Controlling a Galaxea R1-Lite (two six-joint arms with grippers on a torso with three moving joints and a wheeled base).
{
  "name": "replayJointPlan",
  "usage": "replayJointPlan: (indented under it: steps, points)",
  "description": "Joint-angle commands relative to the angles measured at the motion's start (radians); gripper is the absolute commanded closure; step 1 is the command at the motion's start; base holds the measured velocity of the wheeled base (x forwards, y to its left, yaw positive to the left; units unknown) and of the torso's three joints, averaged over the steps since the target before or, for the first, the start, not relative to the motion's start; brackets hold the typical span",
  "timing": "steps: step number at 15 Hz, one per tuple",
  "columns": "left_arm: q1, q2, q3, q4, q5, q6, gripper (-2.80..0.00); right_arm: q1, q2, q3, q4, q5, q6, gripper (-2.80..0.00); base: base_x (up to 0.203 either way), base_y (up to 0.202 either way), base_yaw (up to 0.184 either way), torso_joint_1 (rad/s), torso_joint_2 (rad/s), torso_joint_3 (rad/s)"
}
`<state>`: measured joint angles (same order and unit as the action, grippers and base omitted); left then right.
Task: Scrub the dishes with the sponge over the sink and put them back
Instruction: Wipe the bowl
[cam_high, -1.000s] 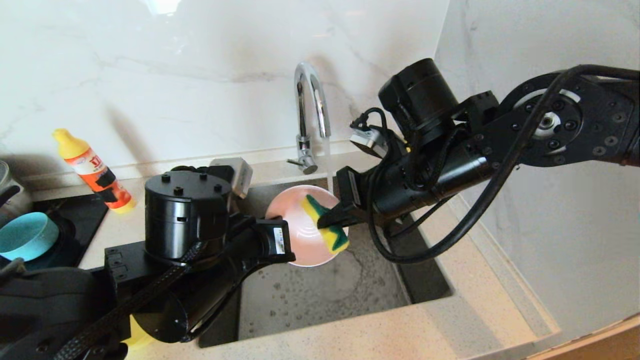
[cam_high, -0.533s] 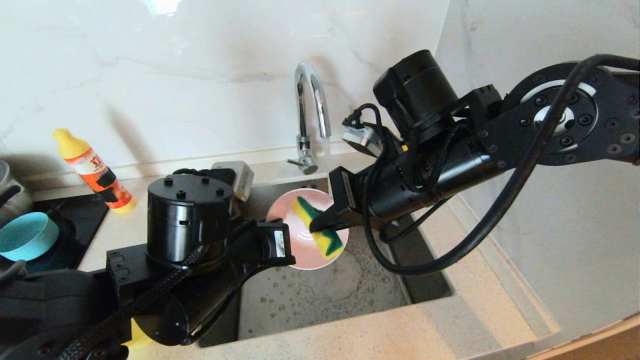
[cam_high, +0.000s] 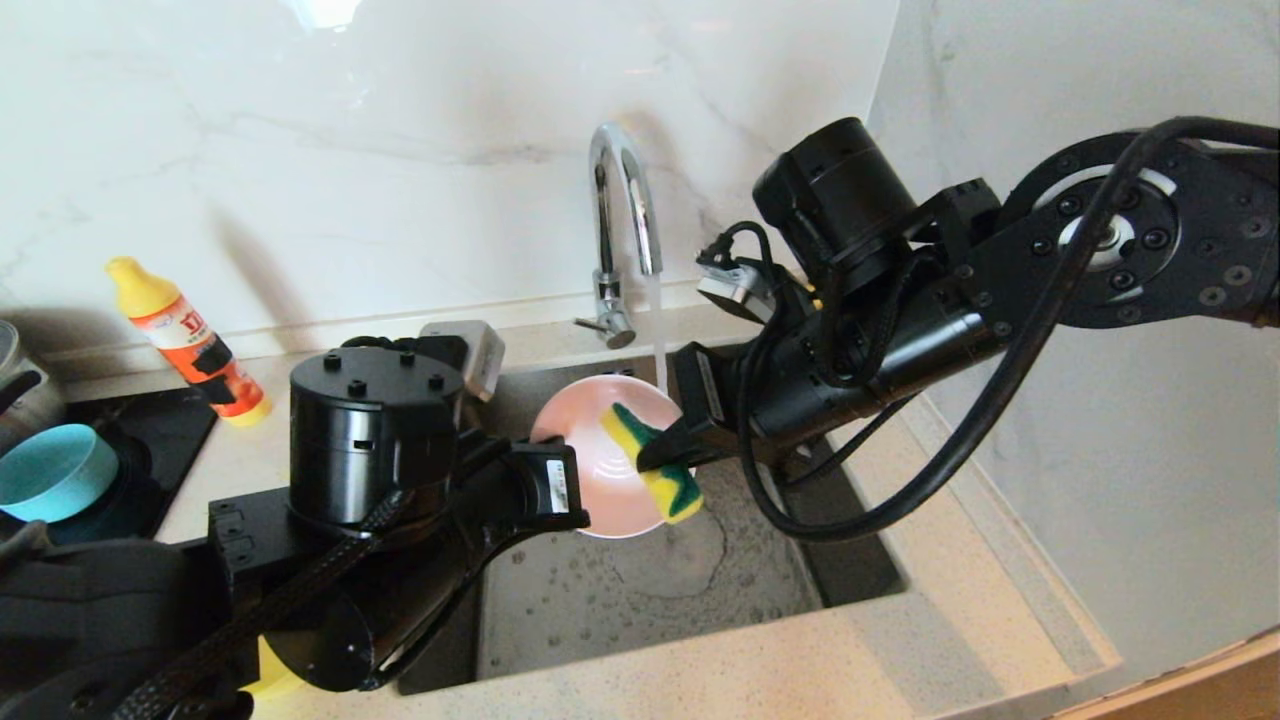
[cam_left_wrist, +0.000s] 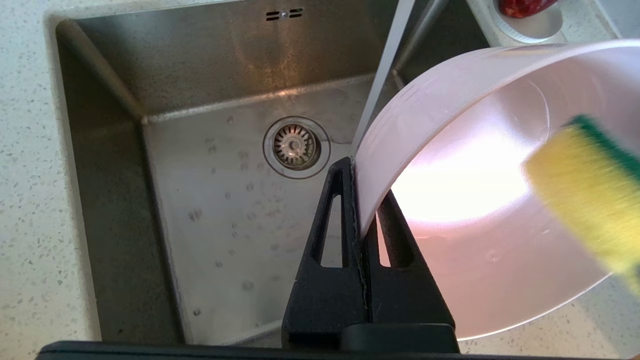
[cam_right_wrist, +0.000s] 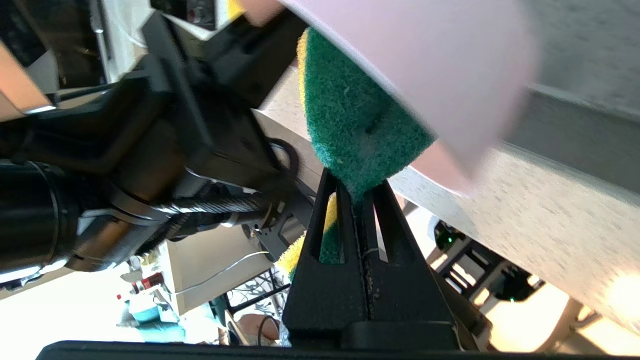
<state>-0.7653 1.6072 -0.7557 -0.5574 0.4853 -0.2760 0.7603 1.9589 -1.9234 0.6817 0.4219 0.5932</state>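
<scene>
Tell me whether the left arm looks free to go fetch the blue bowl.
Probably not yet: the left gripper is shut on the pink bowl's rim over the sink. The blue bowl sits uncovered at far left.

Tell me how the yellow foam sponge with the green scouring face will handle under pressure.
Probably soft: the sponge bends where the right gripper pinches it. Likely light, held by one edge. Possibly slippery, with water running beside the pale pink plastic bowl.

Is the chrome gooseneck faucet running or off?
Running. A thin stream of water falls from the chrome gooseneck faucet beside the pale pink plastic bowl into the steel sink.
</scene>
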Motion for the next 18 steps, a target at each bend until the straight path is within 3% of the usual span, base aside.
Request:
replayJointPlan:
  steps: [1,8,18]
  points:
    - [0.000,-0.001,0.004,-0.004,0.004,-0.004,0.00,-0.009,-0.019,0.000,0.017,0.003,0.002,0.00,0.000,0.000,0.000,0.000,0.00,0.000]
    - [0.001,-0.012,-0.024,-0.006,0.006,-0.005,0.00,0.020,-0.008,0.055,0.025,0.003,0.005,0.00,0.000,0.000,0.000,0.000,0.00,0.000]
    - [0.003,-0.009,-0.024,-0.006,0.002,-0.012,0.00,0.079,0.058,0.011,0.016,0.005,0.005,0.00,0.000,0.000,0.000,0.000,0.00,0.000]
